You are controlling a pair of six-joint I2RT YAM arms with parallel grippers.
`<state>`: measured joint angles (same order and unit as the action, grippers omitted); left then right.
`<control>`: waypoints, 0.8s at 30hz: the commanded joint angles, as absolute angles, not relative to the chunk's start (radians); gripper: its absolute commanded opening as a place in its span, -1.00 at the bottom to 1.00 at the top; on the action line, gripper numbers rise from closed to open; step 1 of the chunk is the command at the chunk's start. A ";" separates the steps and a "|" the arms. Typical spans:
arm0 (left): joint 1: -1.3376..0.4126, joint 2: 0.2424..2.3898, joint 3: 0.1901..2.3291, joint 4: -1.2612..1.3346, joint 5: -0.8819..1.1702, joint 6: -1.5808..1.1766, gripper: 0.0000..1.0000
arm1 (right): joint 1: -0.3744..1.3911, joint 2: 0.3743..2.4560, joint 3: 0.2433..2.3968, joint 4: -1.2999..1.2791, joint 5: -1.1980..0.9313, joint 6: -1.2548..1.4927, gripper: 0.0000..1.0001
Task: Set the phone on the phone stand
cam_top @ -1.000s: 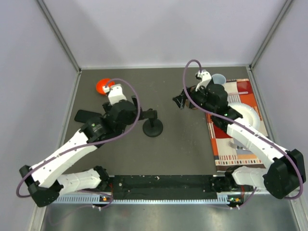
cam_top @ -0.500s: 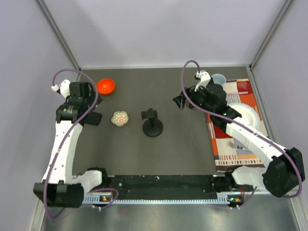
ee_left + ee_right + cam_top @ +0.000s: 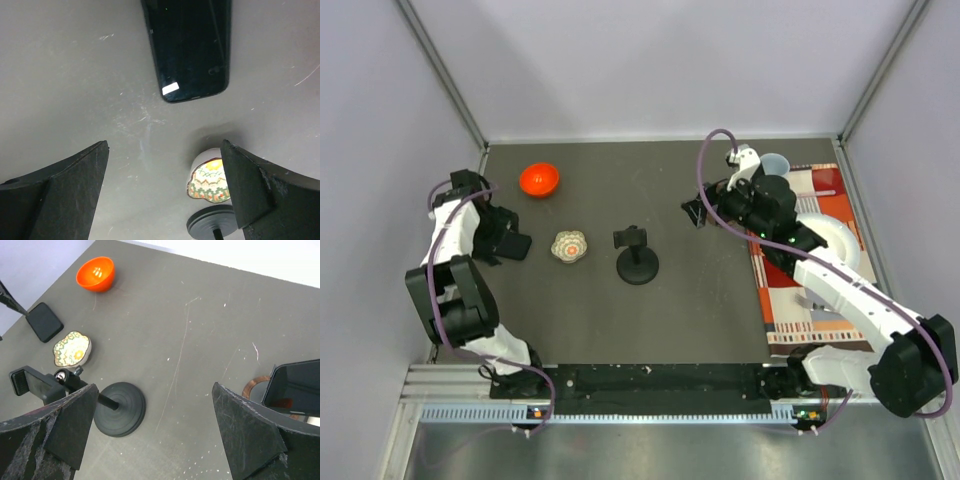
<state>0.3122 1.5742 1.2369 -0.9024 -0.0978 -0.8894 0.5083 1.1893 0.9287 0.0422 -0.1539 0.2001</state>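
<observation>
The phone [image 3: 512,245] lies flat on the dark table at the far left. In the left wrist view it [image 3: 192,50] lies just beyond my fingertips. My left gripper [image 3: 492,236] hovers beside it, open and empty [image 3: 165,190]. The phone stand [image 3: 637,262] stands upright mid-table with its small head [image 3: 630,237] empty. In the right wrist view its round base [image 3: 120,409] and head [image 3: 30,384] show at the left. My right gripper [image 3: 695,212] is open and empty [image 3: 155,435], above the table to the right of the stand.
A small patterned dish [image 3: 569,246] sits between phone and stand. An orange bowl [image 3: 538,179] is at the back left. A grey upright plate on a brown disc foot [image 3: 295,390] stands by my right gripper. A striped mat [image 3: 810,270] with a white bowl [image 3: 835,240] and a cup [image 3: 775,163] lies at the right.
My left arm has swung from mid-table back to the far left edge, uncovering the patterned dish. The phone has stayed in place. My right arm has barely moved.
</observation>
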 commanded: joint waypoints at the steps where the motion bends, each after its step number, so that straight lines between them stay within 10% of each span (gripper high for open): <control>1: 0.325 1.637 1.370 -0.900 -0.112 -0.885 0.97 | 0.517 1.163 0.910 0.120 -0.211 0.155 0.93; 24: 0.419 2.066 1.673 -1.136 0.009 -1.034 0.98 | 0.517 1.144 0.864 0.192 -0.273 0.127 0.94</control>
